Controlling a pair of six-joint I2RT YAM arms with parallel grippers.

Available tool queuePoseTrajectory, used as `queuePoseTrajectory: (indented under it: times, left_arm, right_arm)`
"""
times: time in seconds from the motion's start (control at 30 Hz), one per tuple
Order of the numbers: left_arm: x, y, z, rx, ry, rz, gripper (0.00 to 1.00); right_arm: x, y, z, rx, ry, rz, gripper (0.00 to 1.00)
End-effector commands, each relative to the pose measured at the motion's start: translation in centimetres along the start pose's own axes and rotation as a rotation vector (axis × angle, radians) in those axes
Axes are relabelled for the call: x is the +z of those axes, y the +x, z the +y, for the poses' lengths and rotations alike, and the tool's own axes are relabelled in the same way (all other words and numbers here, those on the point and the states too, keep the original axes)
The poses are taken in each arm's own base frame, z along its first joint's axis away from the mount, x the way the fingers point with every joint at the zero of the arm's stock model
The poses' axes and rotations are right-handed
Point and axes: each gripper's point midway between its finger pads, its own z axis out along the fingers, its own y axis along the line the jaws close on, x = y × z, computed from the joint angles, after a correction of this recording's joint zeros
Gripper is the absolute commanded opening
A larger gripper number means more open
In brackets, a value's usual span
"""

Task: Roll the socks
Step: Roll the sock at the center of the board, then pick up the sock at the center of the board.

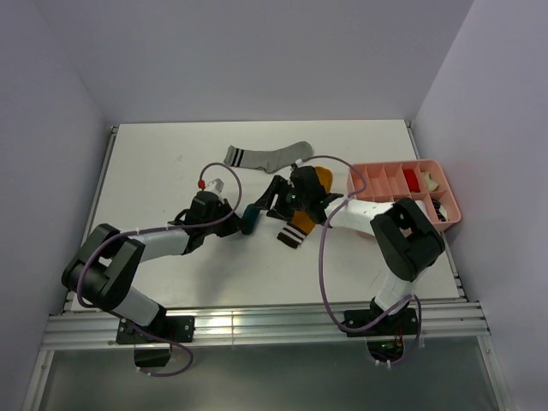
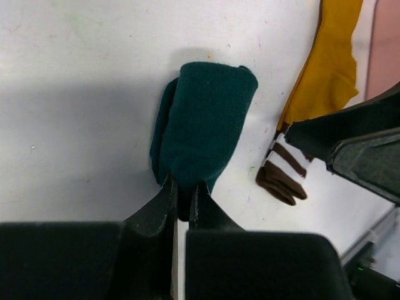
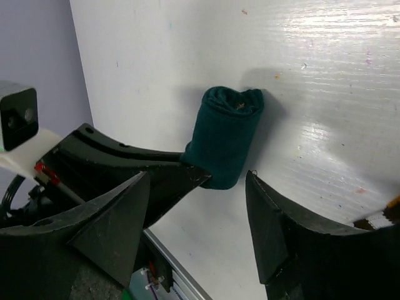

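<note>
Three socks on the desk (image 1: 154, 163); left jaws clamped on the rolled teal sock (image 2: 206, 119), mid-desk; grey sock (image 1: 267, 156) flat beyond; right jaws wide, empty, beside the roll, over the mustard sock (image 1: 323, 180); teal roll judged formed; next: close the right jaws on it as the left let go.

Upper right of the left wrist view: the mustard sock (image 2: 325, 69) runs off the top edge, its striped cuff partly hidden behind the right end effector (image 2: 312, 142). Lower centre, the near end of the rolled teal sock (image 2: 203, 119) vanishes between the pinched fingers of the left end effector (image 2: 183, 187). From above, at centre right, the pink tray's (image 1: 394, 165) contents are too small to identify.
</note>
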Motion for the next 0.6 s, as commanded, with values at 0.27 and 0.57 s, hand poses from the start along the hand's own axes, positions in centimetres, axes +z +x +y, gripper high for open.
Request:
queuePoseTrajectory:
  times: [0.27,0.57]
  left_arm:
    - [-0.4,1.5,1.8,-0.226,0.063,0.122,0.01]
    - [0.3,3.6,3.9,-0.291,0.025,0.225,0.01]
  right_arm:
    - [3.8,1.1,-0.1,-0.113,0.02,0.002,0.73]
    - [6.6,2.4,-0.8,-0.154,0.084,0.033,0.7]
